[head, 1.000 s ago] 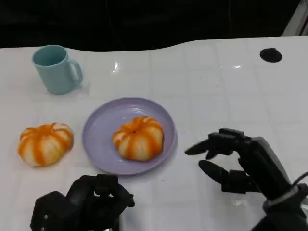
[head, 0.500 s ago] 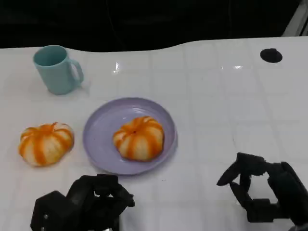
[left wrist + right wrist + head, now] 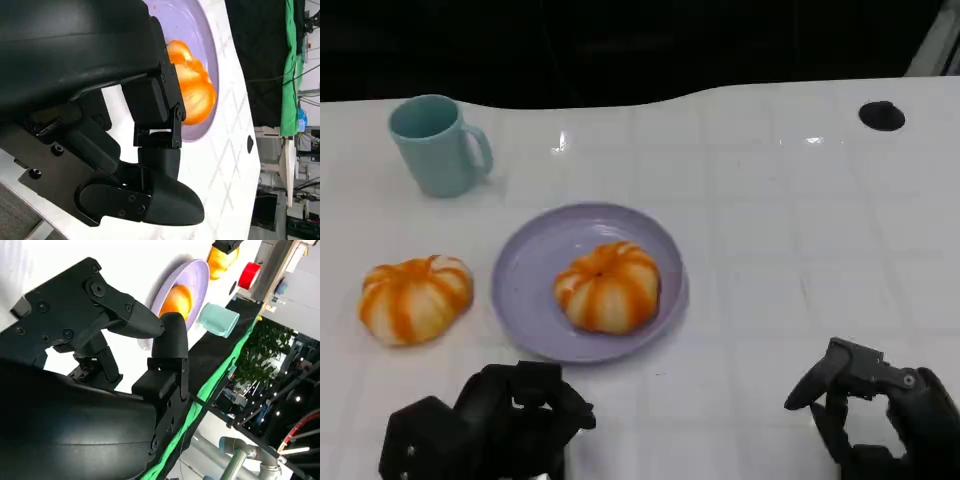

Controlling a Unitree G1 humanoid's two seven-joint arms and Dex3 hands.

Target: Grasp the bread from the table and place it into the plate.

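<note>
Already, from the head view, one bread [image 3: 609, 286] sits in the purple plate [image 3: 525, 290]; a second bun [image 3: 415, 298] lies on the table [image 3: 770, 220] just left of it, near the cup [image 3: 438, 144]. My left hand [image 3: 485, 425] is curled on nothing; my right hand [image 3: 880, 420] hangs closed, holding nothing. From my left wrist, the plated bread [image 3: 192, 85] looks soft and light; I'd cup its sides gently. From my right wrist, plate [image 3: 192, 277] and cup [image 3: 217, 320] lie beyond my fingers [image 3: 170, 340].

Left hand [image 3: 490, 425] curled, right hand [image 3: 880, 420] closed
</note>
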